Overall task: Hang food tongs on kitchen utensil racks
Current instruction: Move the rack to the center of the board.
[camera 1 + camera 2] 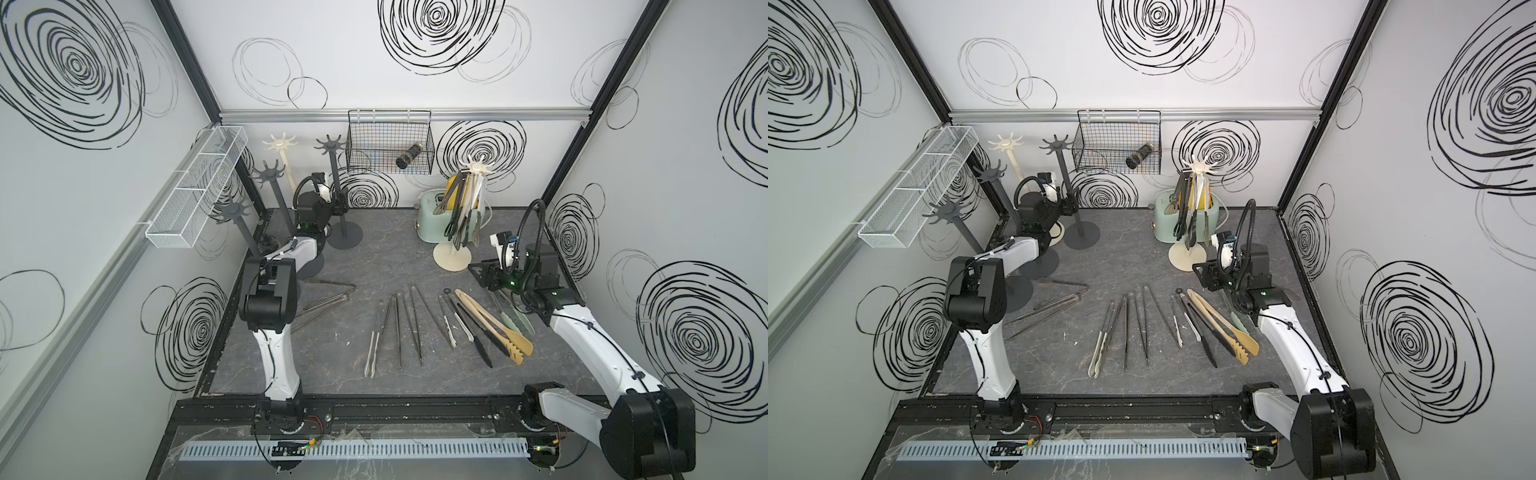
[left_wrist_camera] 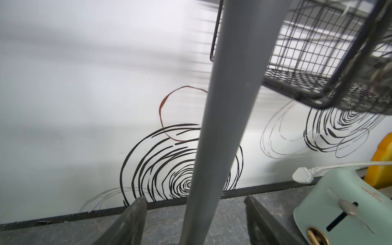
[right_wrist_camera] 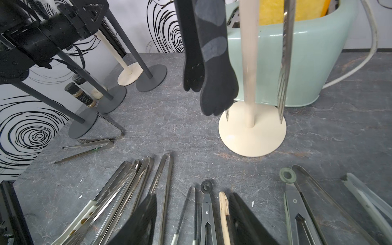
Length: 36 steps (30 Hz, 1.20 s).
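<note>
Beige wooden tongs (image 1: 505, 332), wide, toothed tips

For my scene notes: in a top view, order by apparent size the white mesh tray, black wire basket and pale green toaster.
1. White mesh tray, likely nearer the camera.
2. Black wire basket.
3. Pale green toaster, partly hidden, so unsure against the basket.

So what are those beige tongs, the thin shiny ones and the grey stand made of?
Beige tongs: likely wood or bamboo, as they look matt and tan with no shine.
Thin tongs: probably polished steel, since they are silvery and catch the light.
Grey stand: smooth, matt and evenly grey. It could be painted metal or plastic, and the look doesn't settle which.
</note>
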Each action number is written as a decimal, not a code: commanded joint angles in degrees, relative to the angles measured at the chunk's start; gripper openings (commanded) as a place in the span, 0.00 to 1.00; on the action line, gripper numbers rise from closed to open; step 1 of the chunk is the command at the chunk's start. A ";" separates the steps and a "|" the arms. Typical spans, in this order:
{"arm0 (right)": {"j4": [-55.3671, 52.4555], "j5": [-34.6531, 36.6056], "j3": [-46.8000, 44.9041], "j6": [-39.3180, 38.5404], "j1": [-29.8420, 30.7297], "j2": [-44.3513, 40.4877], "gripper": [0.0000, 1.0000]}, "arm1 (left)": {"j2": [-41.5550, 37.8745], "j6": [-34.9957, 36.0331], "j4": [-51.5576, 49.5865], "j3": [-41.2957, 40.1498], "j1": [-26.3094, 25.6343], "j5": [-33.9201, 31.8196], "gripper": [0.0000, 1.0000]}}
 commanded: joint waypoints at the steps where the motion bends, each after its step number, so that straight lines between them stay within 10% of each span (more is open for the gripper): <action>1: 1.21 0.48 0.19 -0.55 0.45 1.07 0.57 | 3.02 1.57 3.99 4.37 0.24 2.46 0.76; 6: 1.30 0.86 0.37 -0.66 0.45 2.39 0.57 | 6.51 2.66 1.10 9.98 -0.11 2.80 0.68; 16: 1.12 0.94 1.30 -0.65 0.36 4.44 0.57 | 6.19 2.63 1.03 8.60 -0.55 1.20 0.00; 36: 0.15 1.72 -0.66 -0.70 1.54 -3.92 0.57 | -14.50 2.99 5.93 -17.55 -14.94 -8.94 0.00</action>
